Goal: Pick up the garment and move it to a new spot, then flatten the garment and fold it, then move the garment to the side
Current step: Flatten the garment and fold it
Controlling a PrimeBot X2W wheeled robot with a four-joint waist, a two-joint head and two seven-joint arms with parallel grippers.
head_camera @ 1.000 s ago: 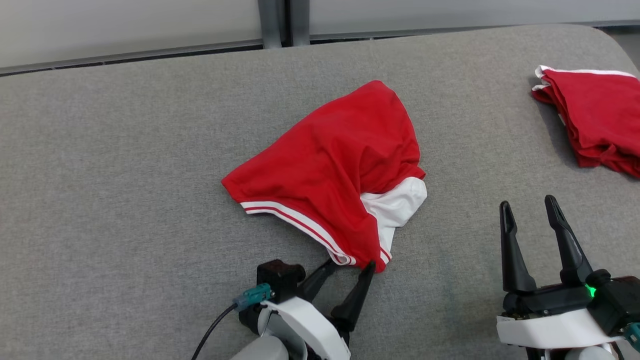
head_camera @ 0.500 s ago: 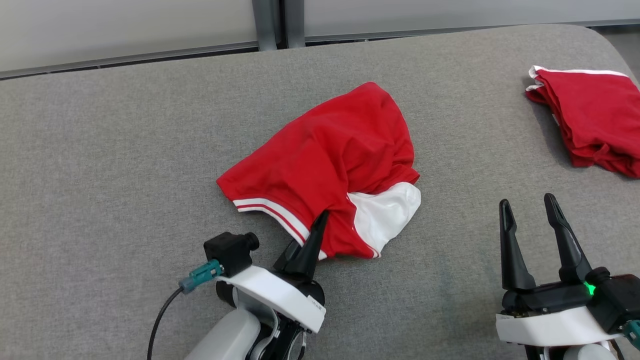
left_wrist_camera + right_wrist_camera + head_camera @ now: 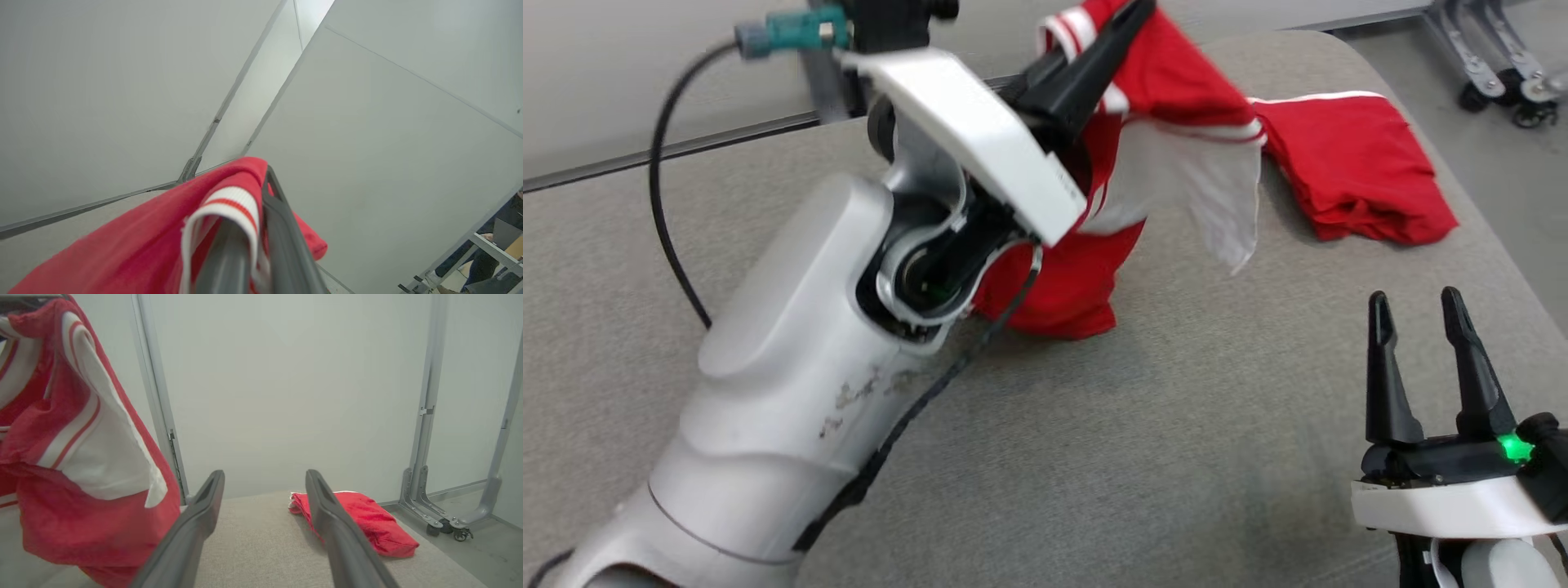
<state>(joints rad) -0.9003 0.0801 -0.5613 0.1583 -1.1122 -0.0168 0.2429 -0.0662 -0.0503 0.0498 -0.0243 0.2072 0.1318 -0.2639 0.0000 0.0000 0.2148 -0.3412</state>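
Observation:
The garment (image 3: 1176, 90) is red with white trim and a white panel. It hangs lifted above the grey table (image 3: 1176, 425), its lower end still near the surface. My left gripper (image 3: 1131, 16) is raised high at the top of the head view, shut on the garment's striped hem. In the left wrist view the hem (image 3: 233, 204) is draped over my fingers (image 3: 282, 228). The right wrist view shows the garment (image 3: 73, 449) hanging at the left. My right gripper (image 3: 1417, 306) stands open near the table's front right, holding nothing; its fingers (image 3: 196, 514) frame bare table.
A second red garment (image 3: 1347, 163) lies folded at the table's far right, also in the right wrist view as a red pile (image 3: 363, 518). A wheeled metal stand (image 3: 1494, 73) sits on the floor beyond the table's right edge. My left forearm (image 3: 792, 359) crosses the left half.
My left gripper closed on the garment's hem and lifted it high off the table. The head camera has shifted its view. The right gripper stayed open but moved a little.

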